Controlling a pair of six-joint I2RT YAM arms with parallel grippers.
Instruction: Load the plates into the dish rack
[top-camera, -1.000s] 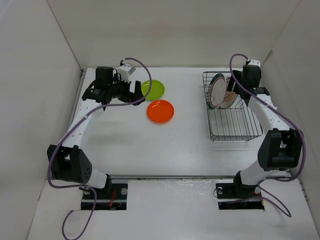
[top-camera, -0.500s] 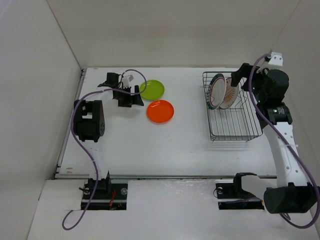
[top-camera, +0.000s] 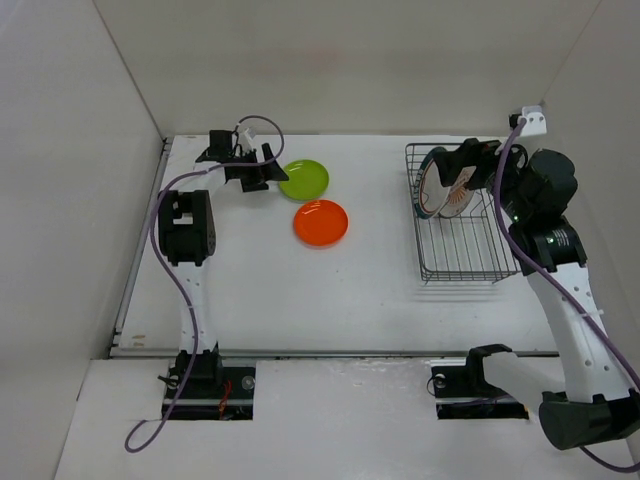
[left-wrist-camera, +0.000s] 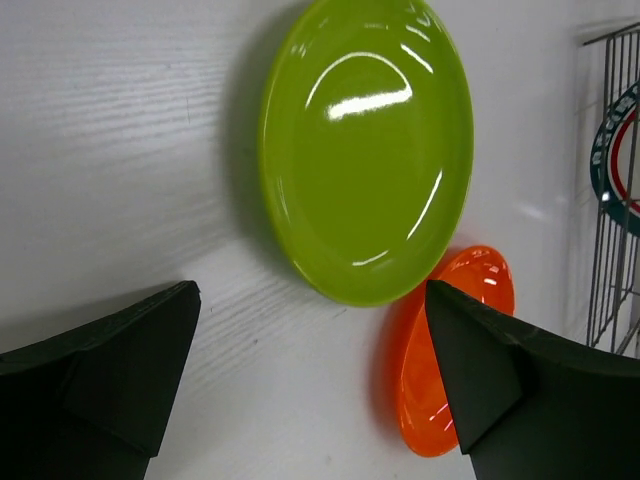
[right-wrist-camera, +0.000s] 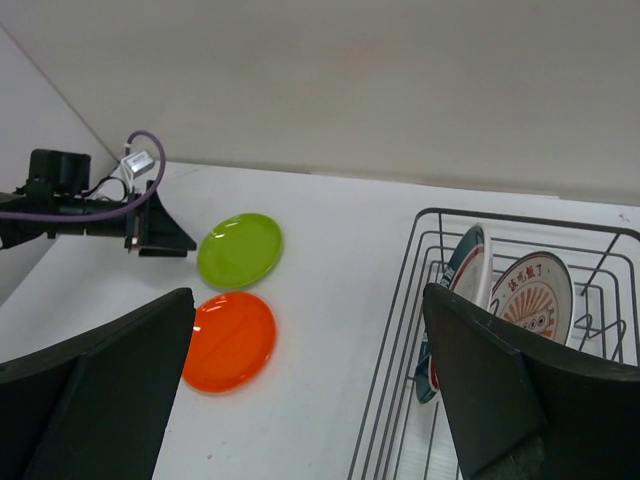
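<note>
A lime green plate (top-camera: 304, 179) and an orange plate (top-camera: 321, 222) lie flat on the table, side by side. My left gripper (top-camera: 267, 172) is open just left of the green plate, holding nothing. The left wrist view shows the green plate (left-wrist-camera: 368, 150) ahead of the open left gripper (left-wrist-camera: 310, 300), with the orange plate (left-wrist-camera: 450, 350) partly behind the right finger. The dish rack (top-camera: 470, 278) holds a teal-rimmed plate (top-camera: 432, 183) and an orange-patterned plate (top-camera: 458, 192), both on edge. My right gripper (top-camera: 462, 160) hovers open above them, empty.
White walls close in the table on the left, back and right. The right wrist view looks down on the rack (right-wrist-camera: 520, 213), both standing plates (right-wrist-camera: 470, 265) (right-wrist-camera: 535, 295), the green plate (right-wrist-camera: 240, 250), the orange plate (right-wrist-camera: 230, 340) and the left gripper (right-wrist-camera: 160, 235).
The right gripper opened wider and rose away from the patterned plate, which stays standing in the rack. The left gripper came down close to the table, beside the green plate.
</note>
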